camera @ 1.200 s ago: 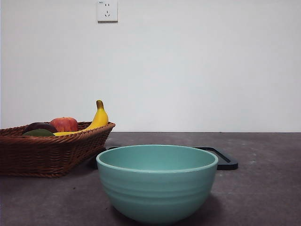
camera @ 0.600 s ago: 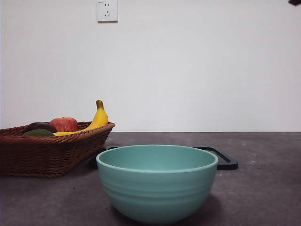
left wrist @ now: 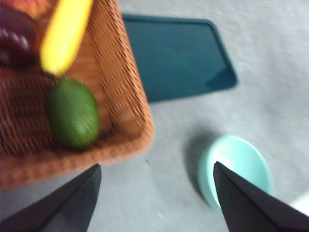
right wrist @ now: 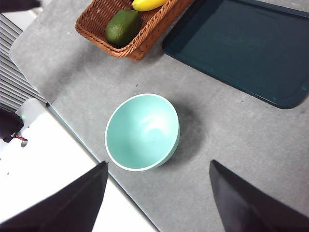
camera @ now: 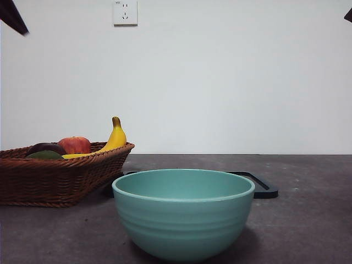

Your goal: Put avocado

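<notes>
The dark-green avocado [left wrist: 73, 113] lies in the brown wicker basket [left wrist: 123, 99], at its near corner beside the banana [left wrist: 64, 34]. It also shows in the right wrist view [right wrist: 122, 27] and as a green sliver in the front view [camera: 45, 155]. My left gripper [left wrist: 157, 193] is open and empty, high above the table beside the basket. In the front view it is a black tip [camera: 13, 16] at the top left corner. My right gripper [right wrist: 157, 200] is open and empty, high above the table to the right of the mint-green bowl [right wrist: 141, 131].
The mint-green bowl [camera: 183, 212] stands at the front middle. A dark tray [camera: 263, 186] lies behind it, next to the basket [camera: 60, 173]. The basket also holds a red apple [camera: 75, 145] and a dark purple fruit [camera: 47, 147]. A white ledge [right wrist: 58, 179] borders the table.
A black gripper tip has come into the front view at the top left corner. The tip at the top right corner has lowered slightly. The fruit, bowl and tray have not moved.
</notes>
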`<action>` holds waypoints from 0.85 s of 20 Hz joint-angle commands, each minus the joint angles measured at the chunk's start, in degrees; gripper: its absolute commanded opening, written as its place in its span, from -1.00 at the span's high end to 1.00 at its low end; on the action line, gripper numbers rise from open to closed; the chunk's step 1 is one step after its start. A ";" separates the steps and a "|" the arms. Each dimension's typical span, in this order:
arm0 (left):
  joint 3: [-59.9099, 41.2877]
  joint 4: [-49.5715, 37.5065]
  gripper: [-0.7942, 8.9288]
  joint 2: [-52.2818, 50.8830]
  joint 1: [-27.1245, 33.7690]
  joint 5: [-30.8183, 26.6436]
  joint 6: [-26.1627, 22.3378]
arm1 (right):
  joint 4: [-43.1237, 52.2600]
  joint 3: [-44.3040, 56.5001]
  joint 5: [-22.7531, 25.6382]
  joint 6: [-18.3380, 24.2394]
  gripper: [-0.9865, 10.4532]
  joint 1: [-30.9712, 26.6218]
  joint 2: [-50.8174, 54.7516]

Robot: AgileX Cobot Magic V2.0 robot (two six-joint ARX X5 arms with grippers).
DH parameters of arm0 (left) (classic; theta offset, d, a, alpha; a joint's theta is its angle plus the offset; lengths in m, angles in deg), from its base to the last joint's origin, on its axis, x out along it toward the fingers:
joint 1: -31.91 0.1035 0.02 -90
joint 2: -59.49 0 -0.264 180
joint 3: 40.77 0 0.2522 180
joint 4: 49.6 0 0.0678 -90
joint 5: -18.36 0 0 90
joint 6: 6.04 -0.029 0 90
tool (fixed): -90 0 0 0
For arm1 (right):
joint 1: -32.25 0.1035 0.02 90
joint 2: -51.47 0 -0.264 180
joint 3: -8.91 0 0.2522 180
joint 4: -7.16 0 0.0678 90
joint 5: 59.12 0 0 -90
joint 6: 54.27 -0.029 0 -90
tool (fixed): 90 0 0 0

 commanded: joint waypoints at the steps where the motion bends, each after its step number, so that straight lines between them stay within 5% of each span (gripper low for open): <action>1: 1.33 -2.62 0.07 4.61 -0.81 -4.13 -1.36 | 0.52 -0.96 -0.15 -0.37 0.23 0.33 -0.33; 8: 6.73 -5.51 0.07 21.84 -3.82 -16.52 -5.22 | 0.52 -0.96 -0.13 -0.37 0.23 0.33 -0.33; 17: 9.03 -10.56 0.07 37.24 -5.79 -19.71 -5.90 | 0.35 -0.96 -0.13 -0.39 0.23 0.33 -0.33</action>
